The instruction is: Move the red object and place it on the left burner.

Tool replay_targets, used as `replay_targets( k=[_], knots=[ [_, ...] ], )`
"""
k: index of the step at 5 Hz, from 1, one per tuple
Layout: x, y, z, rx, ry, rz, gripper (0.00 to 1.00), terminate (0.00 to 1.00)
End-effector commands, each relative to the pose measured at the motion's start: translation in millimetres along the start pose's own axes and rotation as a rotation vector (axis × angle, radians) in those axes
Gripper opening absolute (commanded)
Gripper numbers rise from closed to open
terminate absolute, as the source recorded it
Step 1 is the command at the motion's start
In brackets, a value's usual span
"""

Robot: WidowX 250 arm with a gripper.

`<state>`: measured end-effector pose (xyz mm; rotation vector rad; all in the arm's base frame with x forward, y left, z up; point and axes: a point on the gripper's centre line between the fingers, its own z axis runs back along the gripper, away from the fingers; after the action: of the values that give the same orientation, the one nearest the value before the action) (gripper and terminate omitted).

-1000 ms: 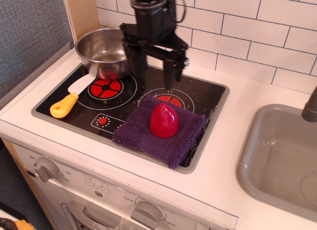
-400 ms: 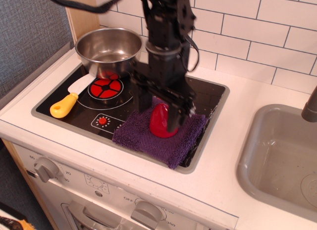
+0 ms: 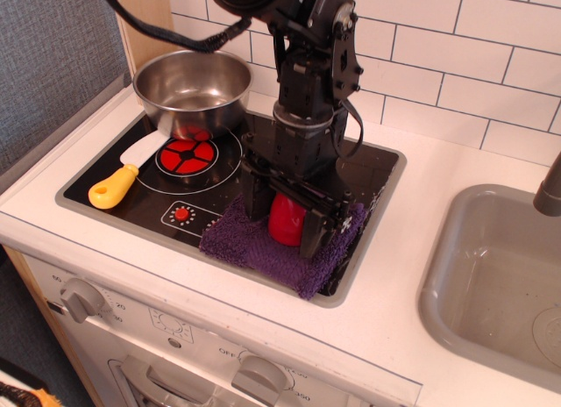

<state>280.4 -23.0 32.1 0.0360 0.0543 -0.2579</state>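
- One fixed view looks down from the front, above the counter edge, angled toward the tiled wall (image 3: 456, 47).
- Moderately close: cooktop (image 3: 114, 174) centre-left, sink (image 3: 456, 249) cut off at right, oven knobs (image 3: 83, 297) below.

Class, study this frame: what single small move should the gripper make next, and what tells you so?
Probably close the gripper on the red object. Its fingers sit low on either side of the object, which rests on the purple towel, and they look open. The left burner is bare.
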Motion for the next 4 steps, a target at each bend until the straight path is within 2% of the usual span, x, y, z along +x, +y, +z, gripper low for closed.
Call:
replay_targets(
  k=[1,2,3,4],
  knots=[
    [14,6,17,-0.010,-0.077,0.011,0.00,0.00],
    [16,16,45,-0.004,-0.141,0.035,0.00,0.00],
    [5,47,73,0.010,-0.197,0.125,0.00,0.00],
    [-12,90,70,0.024,-0.196,0.267,0.00,0.00]
  ],
)
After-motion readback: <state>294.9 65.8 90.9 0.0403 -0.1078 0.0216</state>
